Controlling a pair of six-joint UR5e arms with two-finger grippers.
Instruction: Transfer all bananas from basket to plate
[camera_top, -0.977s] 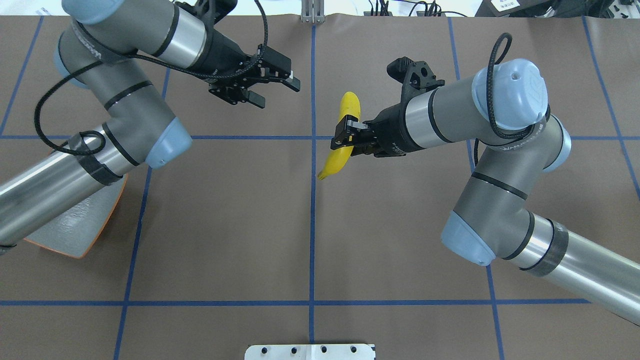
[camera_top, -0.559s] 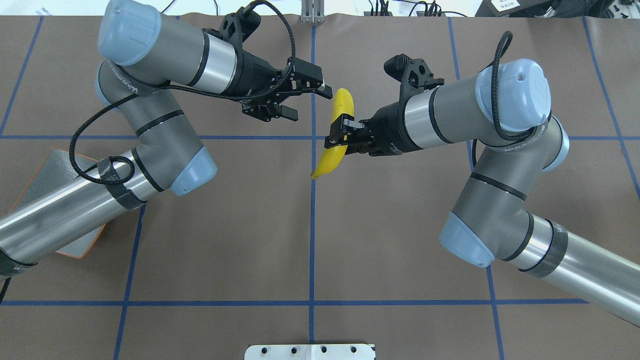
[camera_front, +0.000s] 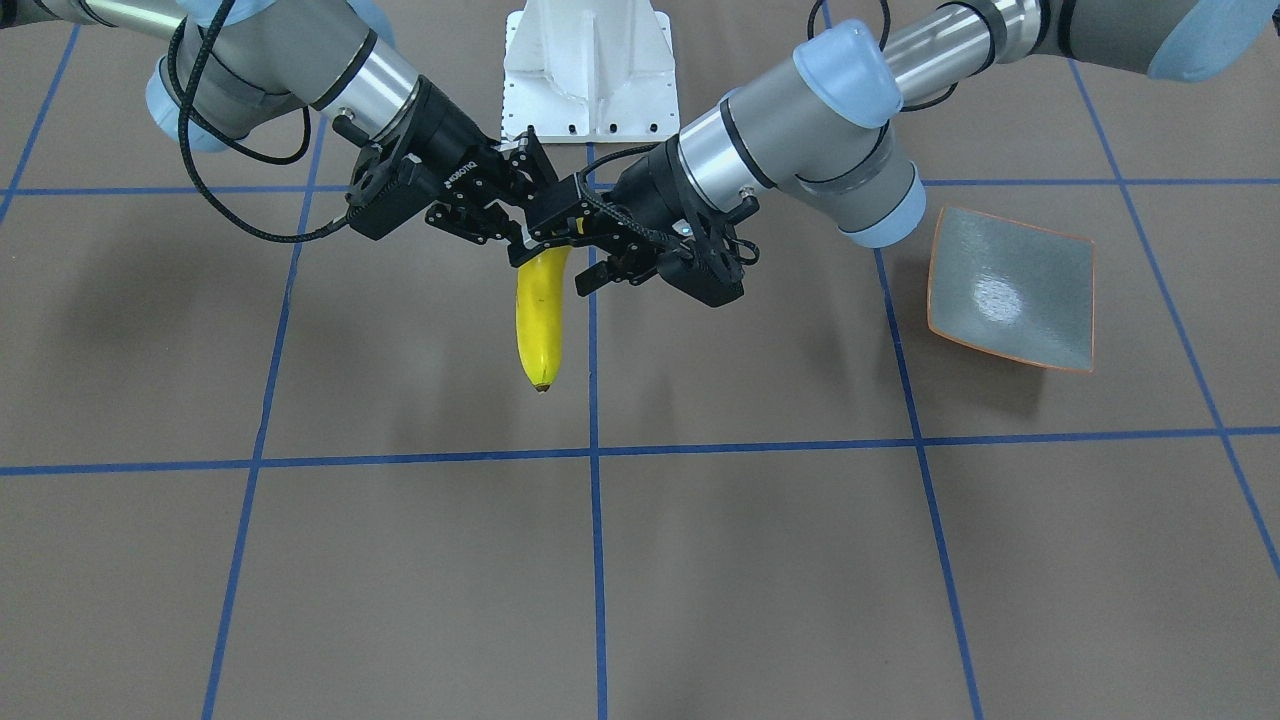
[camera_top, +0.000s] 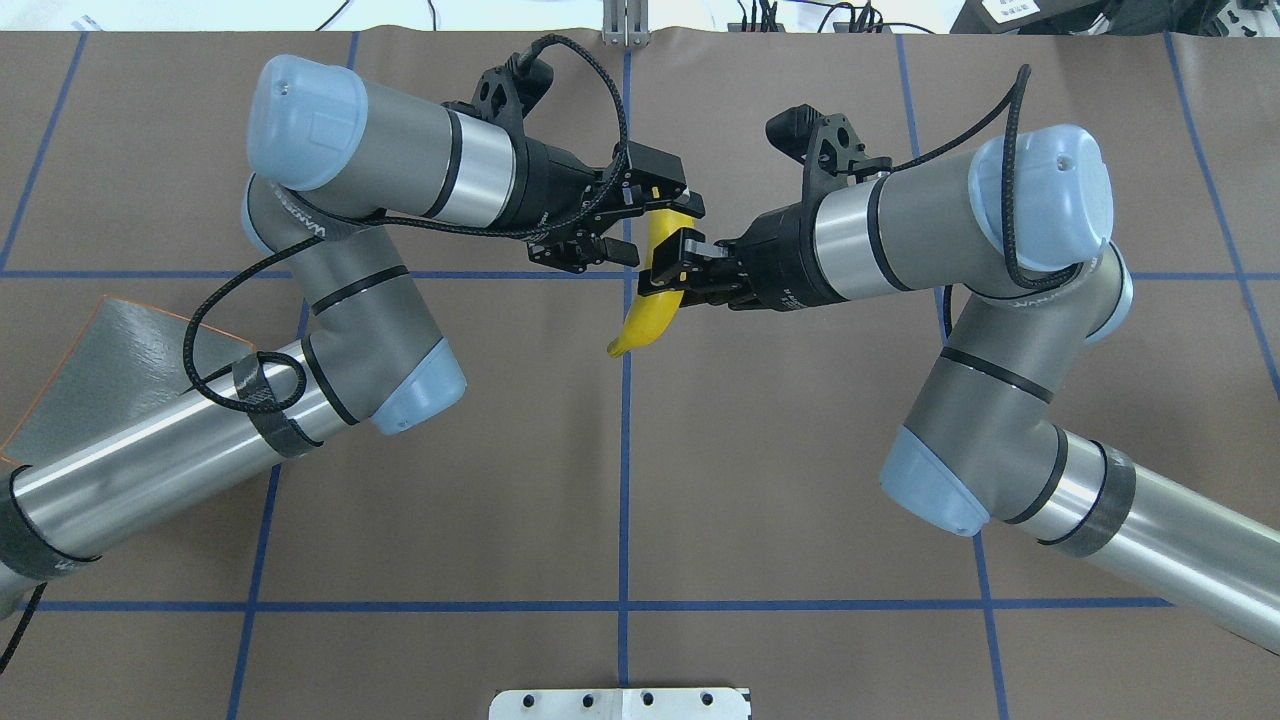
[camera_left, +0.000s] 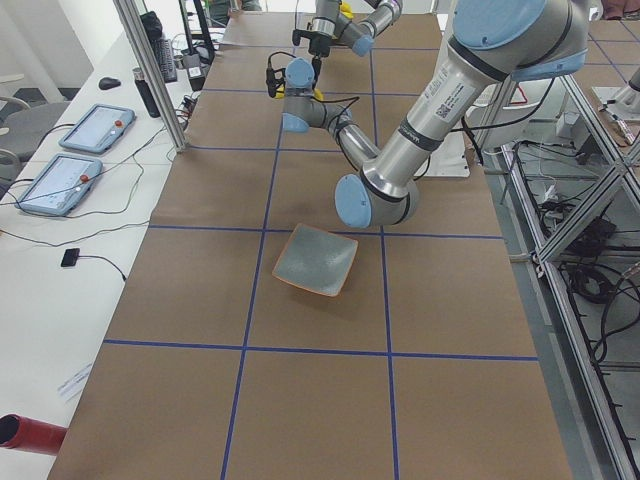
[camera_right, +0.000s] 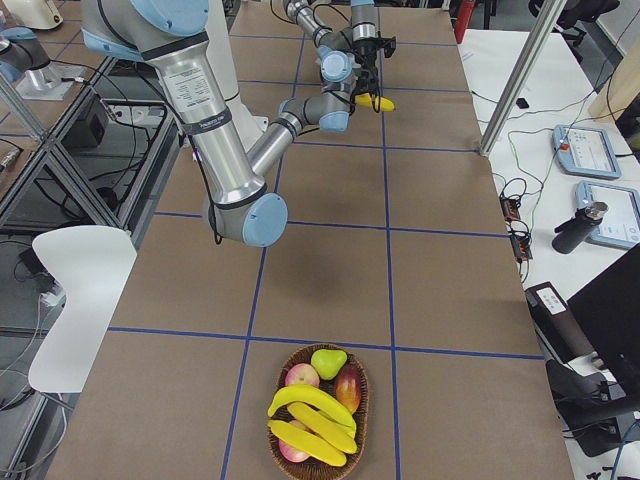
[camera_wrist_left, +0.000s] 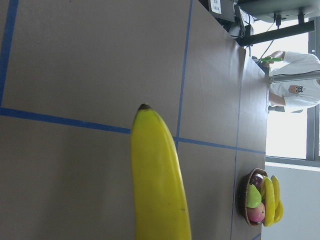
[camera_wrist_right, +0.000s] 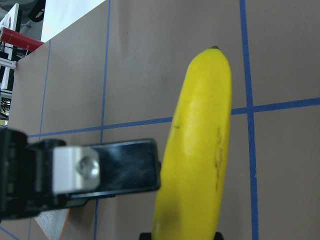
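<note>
One yellow banana hangs in the air over the table's middle, and my right gripper is shut on its middle. My left gripper is open, with its jaws on either side of the banana's far end. From the front, the banana points down below both grippers. It fills the left wrist view and the right wrist view. The grey-green plate with an orange rim lies empty on my left side and is partly hidden under the left arm. Three more bananas lie in the basket.
The wicker basket also holds apples and a green pear and stands at the table's right end; it also shows in the left wrist view. A white mount stands at my base. Blue tape lines cross the brown table.
My left arm has swung right to the banana, and its open jaws now straddle the far end. My right gripper has carried the banana slightly left. More of the plate shows.
</note>
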